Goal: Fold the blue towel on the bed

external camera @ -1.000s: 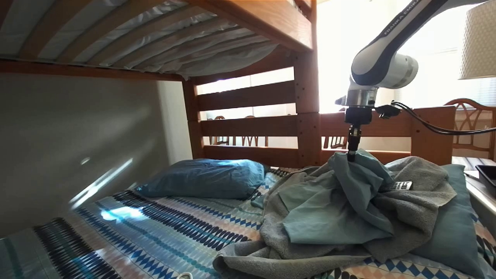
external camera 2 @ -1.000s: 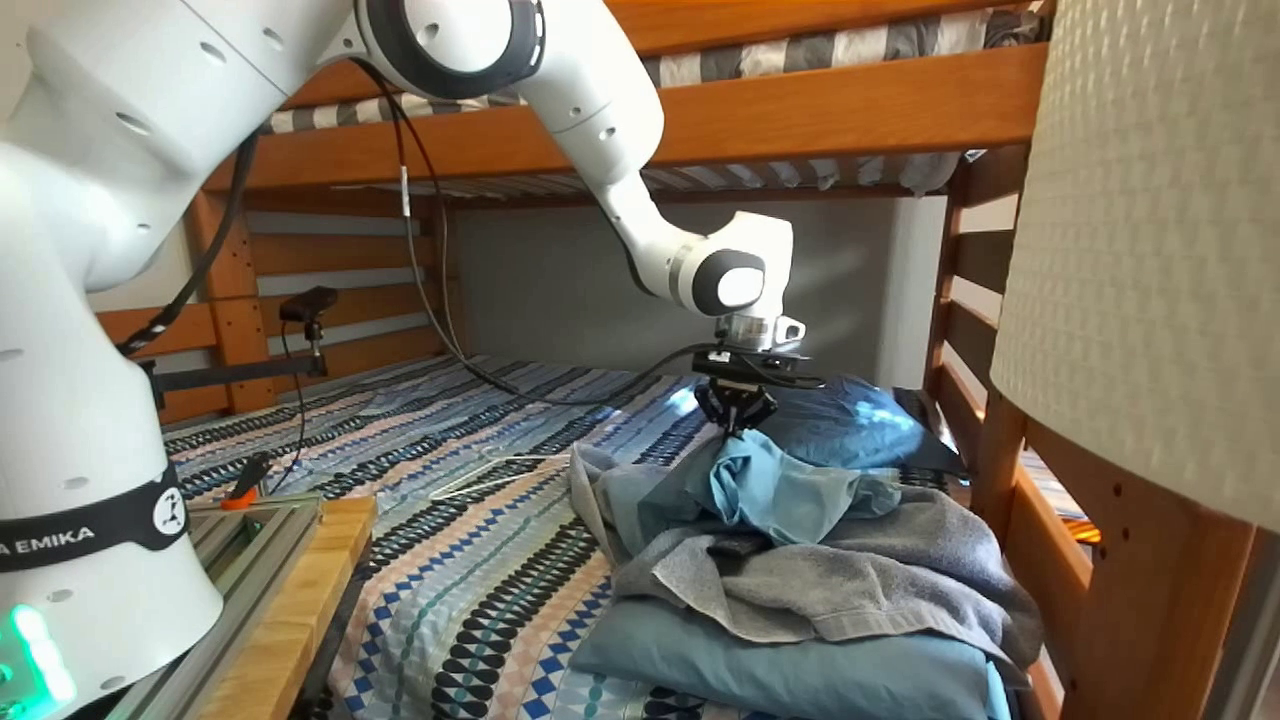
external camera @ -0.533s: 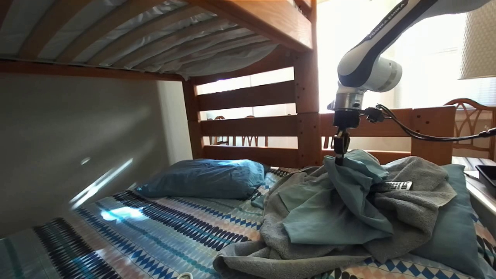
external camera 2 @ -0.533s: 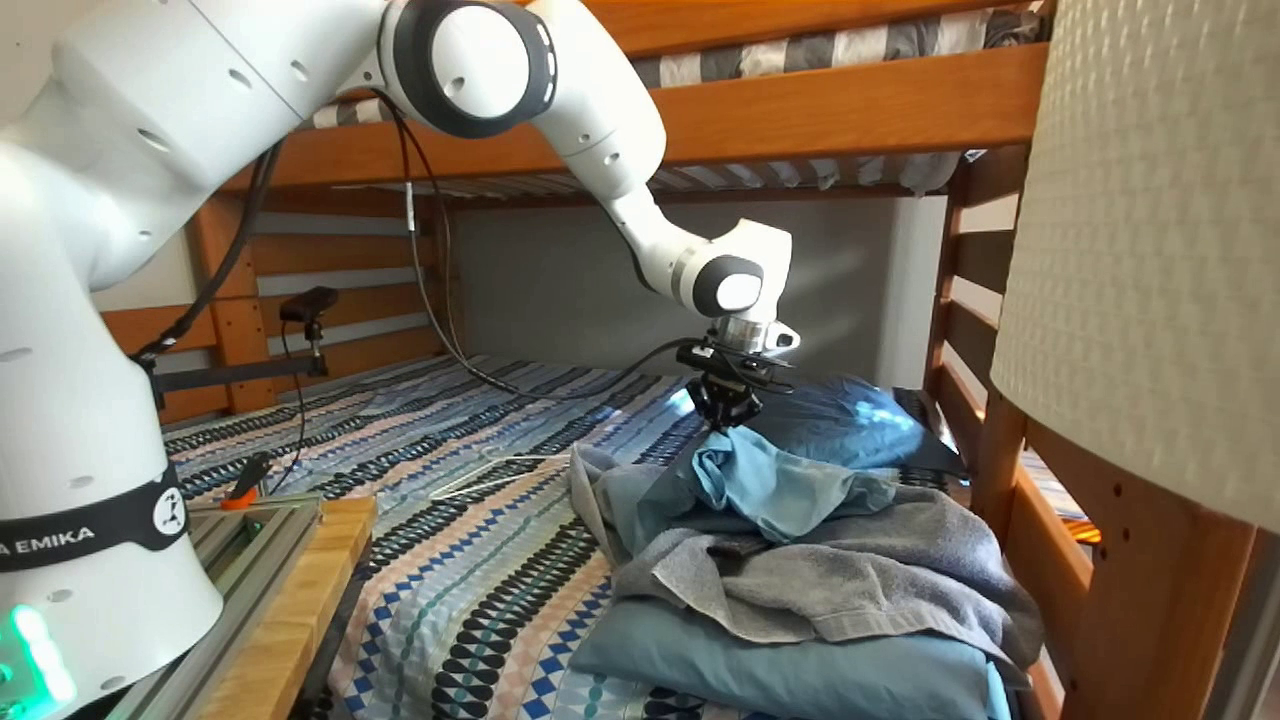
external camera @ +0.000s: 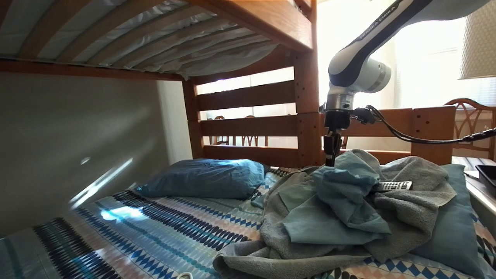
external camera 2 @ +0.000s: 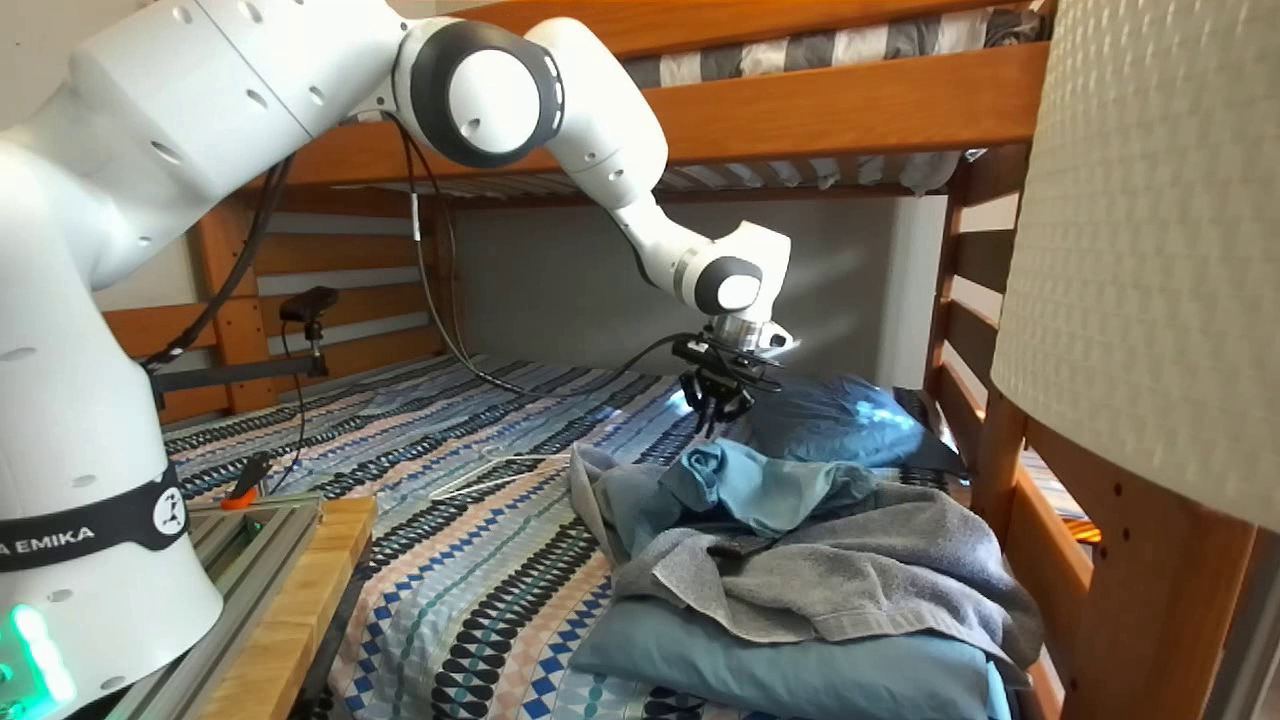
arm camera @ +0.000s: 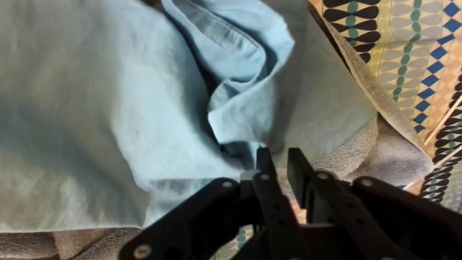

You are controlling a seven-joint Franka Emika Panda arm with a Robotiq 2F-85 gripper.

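The blue towel (external camera: 337, 221) lies crumpled on top of a grey towel (external camera: 279, 265) on the bed. It also shows in an exterior view (external camera 2: 760, 490) and fills much of the wrist view (arm camera: 155, 108), with a rolled fold near the fingertips. My gripper (arm camera: 278, 150) is partly open, with a narrow gap and no cloth between its fingers. In both exterior views the gripper (external camera: 330, 164) points down just above the towel's edge. Its two fingertips (external camera 2: 706, 430) show slightly apart there. The towel's underside is hidden.
A remote (external camera: 393, 186) rests on the grey towel beside the blue one. A dark blue pillow (external camera: 205, 178) lies near the wall, and another pillow (external camera 2: 790, 660) sits under the grey towel. A white hanger (external camera 2: 490, 480) lies on the bedding. Bunk rails (external camera 2: 850, 110) and a lampshade (external camera 2: 1150, 250) stand around.
My gripper has moved left in both exterior views and a little lower in one. It has opened and let go of the blue towel, whose raised peak has dropped into a loose fold.
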